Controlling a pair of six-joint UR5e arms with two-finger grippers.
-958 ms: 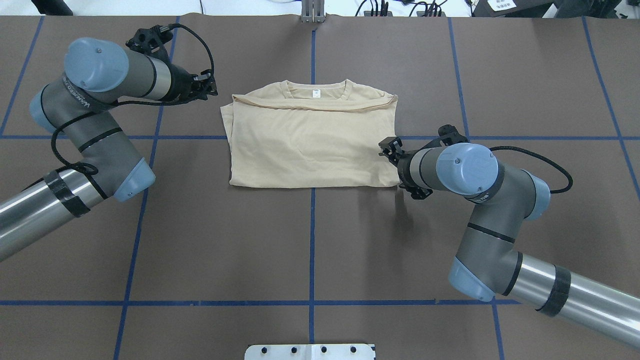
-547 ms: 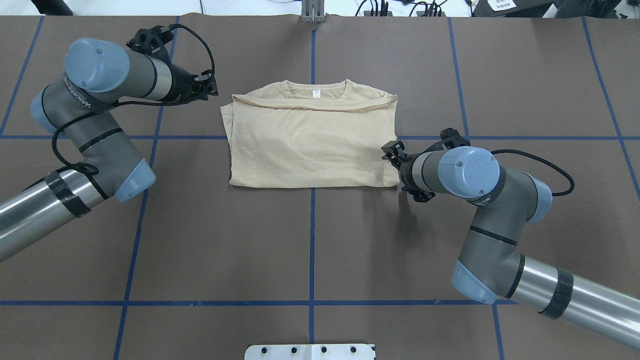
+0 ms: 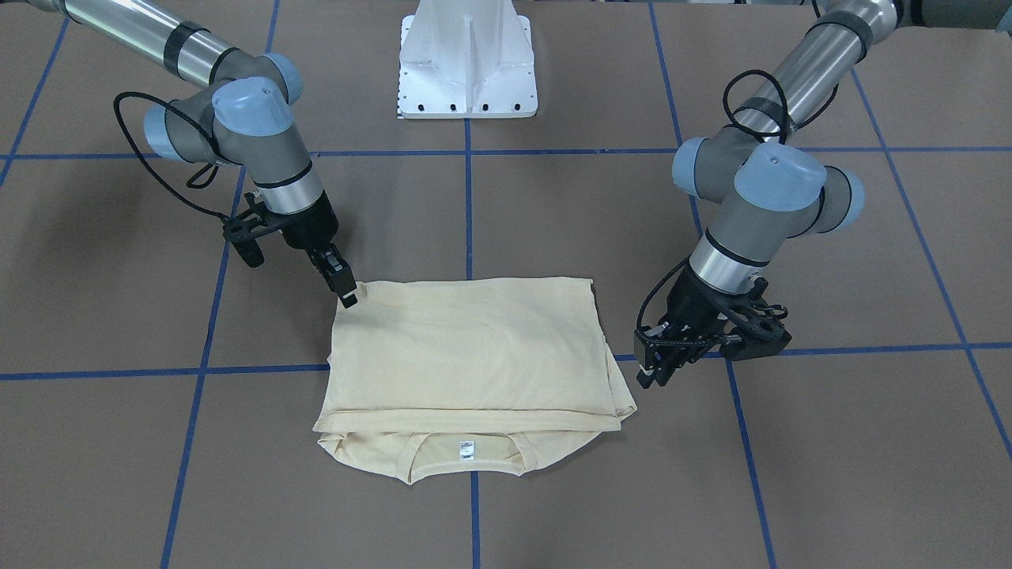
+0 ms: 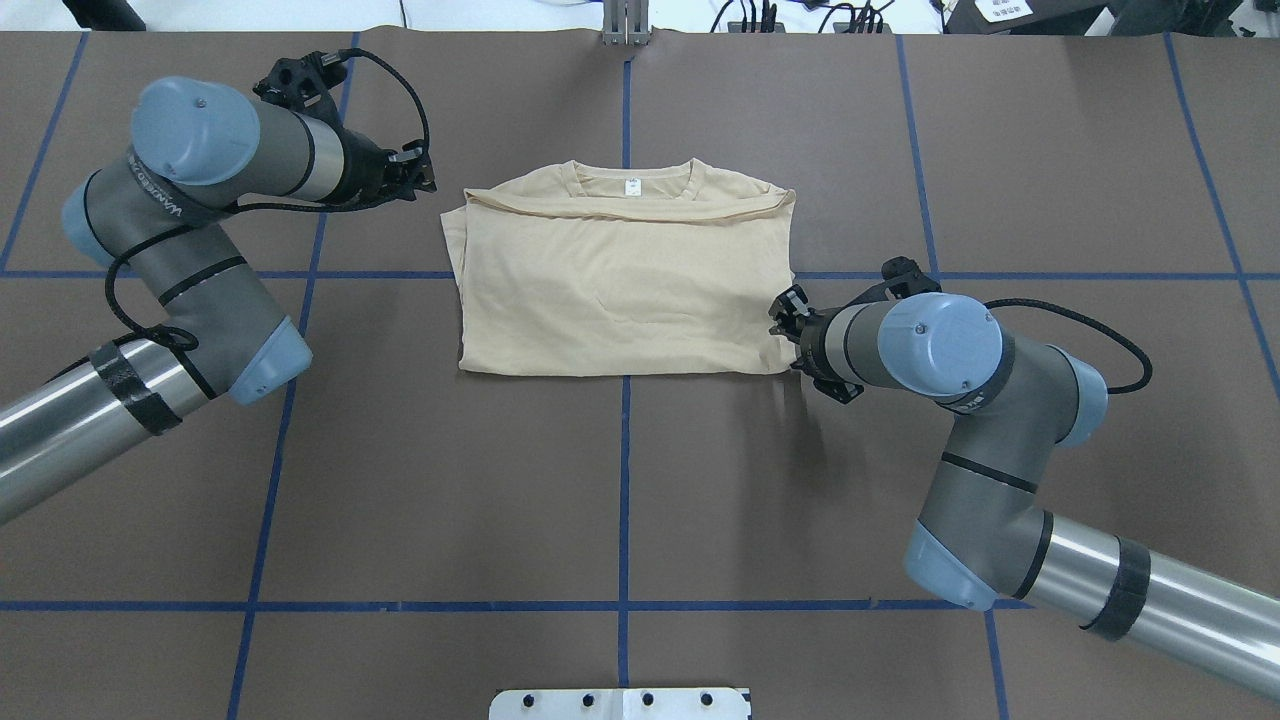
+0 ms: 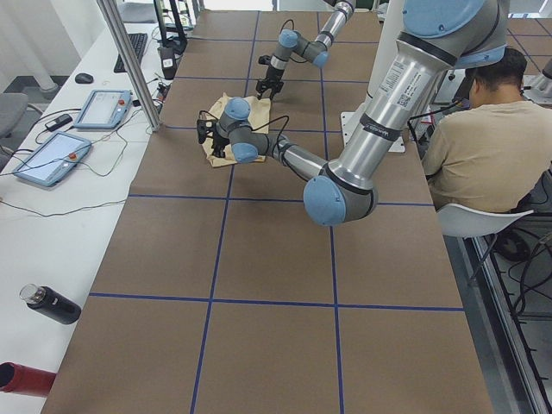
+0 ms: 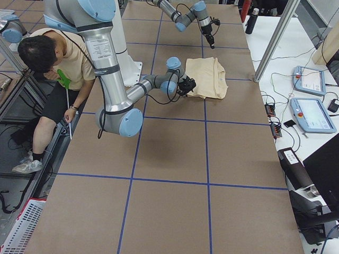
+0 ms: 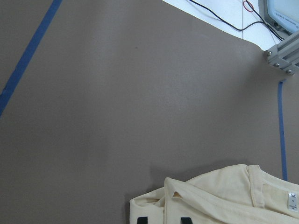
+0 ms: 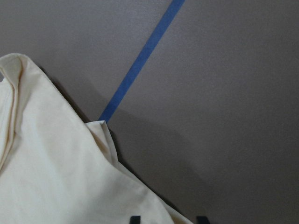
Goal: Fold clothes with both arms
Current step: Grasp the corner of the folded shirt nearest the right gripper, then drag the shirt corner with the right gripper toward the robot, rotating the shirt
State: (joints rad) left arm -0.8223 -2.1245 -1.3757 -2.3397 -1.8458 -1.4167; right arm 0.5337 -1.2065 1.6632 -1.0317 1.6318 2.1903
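The cream-yellow T-shirt (image 4: 620, 280) lies folded in a rectangle at mid-table, collar and white neck label (image 4: 632, 186) at the far edge. It also shows in the front view (image 3: 466, 348). The print is hidden. My right gripper (image 3: 345, 291) is down at the shirt's near right corner. In the right wrist view its two fingertips (image 8: 134, 219) stand apart over the shirt's edge (image 8: 56, 172), open. My left gripper (image 4: 420, 172) hovers open just left of the shirt's far left corner, apart from it; the left wrist view shows that corner (image 7: 219, 200).
The brown table cover carries a blue tape grid (image 4: 625, 480). The white pedestal base (image 3: 466, 63) stands at the near edge. A metal post (image 4: 625, 25) is at the far edge. A seated operator (image 5: 483, 138) and tablets (image 5: 103, 108) show beside the table.
My right gripper has moved a little towards me and down onto the shirt's near right corner. My left arm has barely moved. The shirt has not shifted.
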